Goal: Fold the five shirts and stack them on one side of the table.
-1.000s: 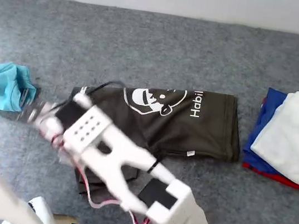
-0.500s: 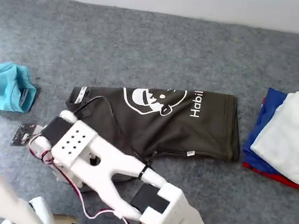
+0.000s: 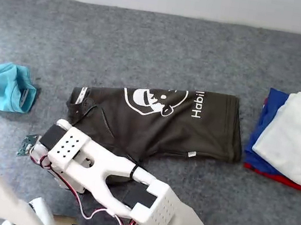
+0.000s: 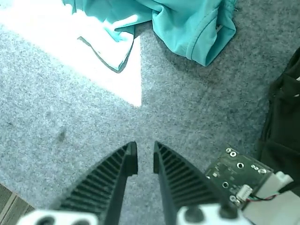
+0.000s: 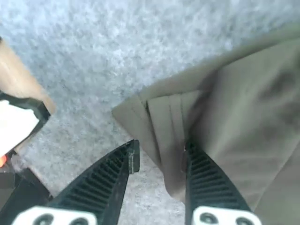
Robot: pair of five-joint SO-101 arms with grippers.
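Note:
A dark olive shirt (image 3: 177, 125) with white print lies partly folded at mid table. My right arm's wrist (image 3: 69, 145) sits low over its front-left corner. My right gripper (image 5: 159, 154) is open, its fingers standing either side of a folded corner of that shirt (image 5: 234, 93). My left gripper (image 4: 145, 157) hovers over bare grey carpet with only a thin gap between its fingers and nothing in them. A crumpled teal shirt (image 3: 1, 84) lies at the far left, ahead of the left gripper (image 4: 187, 23).
At the right edge a white shirt (image 3: 299, 137) is stacked on a blue one (image 3: 268, 119) and a red one (image 3: 277, 176). The right arm's circuit board (image 4: 234, 171) is close beside the left gripper. A wooden edge (image 5: 14, 79) borders the carpet.
My right arm has drawn back toward the front-left, uncovering the dark shirt's collar end. The left arm has barely moved.

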